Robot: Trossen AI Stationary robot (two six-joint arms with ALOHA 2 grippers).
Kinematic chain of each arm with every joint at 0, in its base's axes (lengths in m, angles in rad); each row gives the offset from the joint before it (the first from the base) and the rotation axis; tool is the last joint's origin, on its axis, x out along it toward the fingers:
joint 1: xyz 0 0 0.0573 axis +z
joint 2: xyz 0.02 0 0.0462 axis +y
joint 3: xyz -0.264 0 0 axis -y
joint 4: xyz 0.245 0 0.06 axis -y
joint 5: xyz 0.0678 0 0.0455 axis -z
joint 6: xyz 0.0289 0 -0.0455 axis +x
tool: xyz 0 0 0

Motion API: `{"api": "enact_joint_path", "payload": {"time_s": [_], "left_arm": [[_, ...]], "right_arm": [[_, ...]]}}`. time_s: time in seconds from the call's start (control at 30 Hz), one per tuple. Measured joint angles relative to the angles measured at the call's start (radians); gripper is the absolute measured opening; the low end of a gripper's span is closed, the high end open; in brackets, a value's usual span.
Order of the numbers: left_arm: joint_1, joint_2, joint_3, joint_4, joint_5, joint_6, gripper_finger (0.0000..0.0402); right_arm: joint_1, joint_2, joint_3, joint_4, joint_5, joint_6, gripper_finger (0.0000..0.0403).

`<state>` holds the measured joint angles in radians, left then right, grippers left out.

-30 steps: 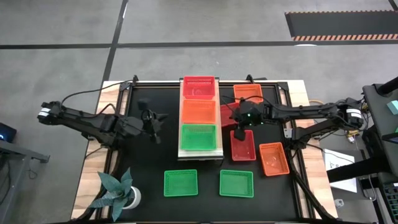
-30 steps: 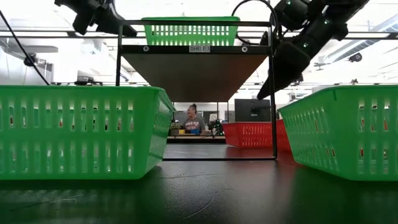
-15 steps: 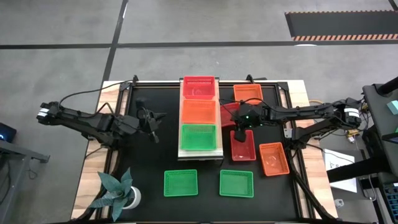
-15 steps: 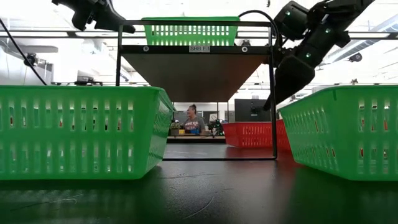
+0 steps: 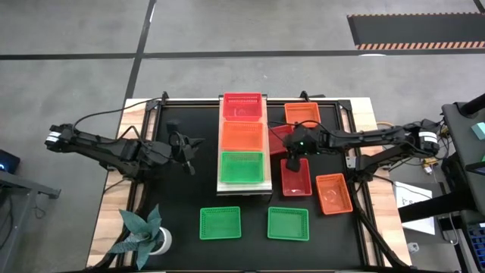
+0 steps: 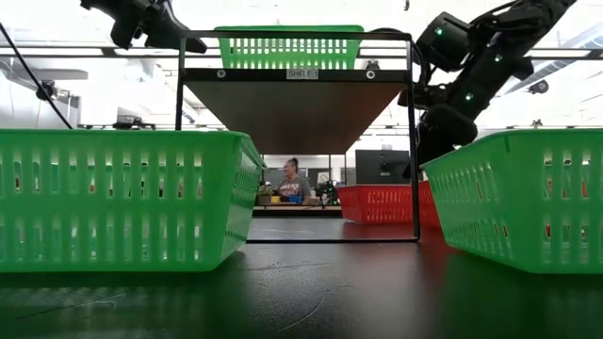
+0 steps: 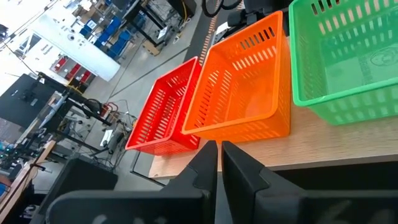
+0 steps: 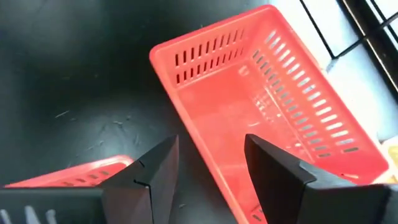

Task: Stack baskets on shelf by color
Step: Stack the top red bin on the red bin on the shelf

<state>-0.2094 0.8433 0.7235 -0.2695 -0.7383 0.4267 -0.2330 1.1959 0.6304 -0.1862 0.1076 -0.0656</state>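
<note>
While your right tool (image 8: 205, 168) hung open over crimson basket (image 8: 267, 106), stiff light mesh: you took rim; left tool (image 7: 219, 163) closed, empty.

Nine baskets (image 5: 288, 223), one shelf (image 5: 244, 189), one plant (image 5: 144, 227)
Three green baskets (image 5: 220, 222), three orange baskets (image 5: 333, 193) and three red baskets (image 5: 296, 177) were counted.

One camera looks straight down on the black tabletop (image 5: 189, 197), one sits level at its front edge, both sharing the light-wood shelf board (image 5: 267, 173); wrist cameras look close.
</note>
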Motion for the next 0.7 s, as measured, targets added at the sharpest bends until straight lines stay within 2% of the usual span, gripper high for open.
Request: {"api": "enact_joint_path", "payload": {"time_s": [0.47, 0.6, 0.7], "left_arm": [[0.0, 0.0, -0.001, 0.0, 0.0, 0.0, 0.0006], [0.0, 0.0, -0.002, 0.0, 0.0, 0.0, 0.0006], [0.0, 0.0, -0.004, 0.0, 0.0, 0.0, 0.0006]], "right_arm": [[-0.023, 0.122, 0.0, 0.021, -0.002, -0.031, 0.0149], [-0.023, 0.143, 0.0, 0.021, -0.001, -0.036, 0.0118], [-0.023, 0.15, 0.0, 0.017, -0.002, -0.049, 0.0078]]}}
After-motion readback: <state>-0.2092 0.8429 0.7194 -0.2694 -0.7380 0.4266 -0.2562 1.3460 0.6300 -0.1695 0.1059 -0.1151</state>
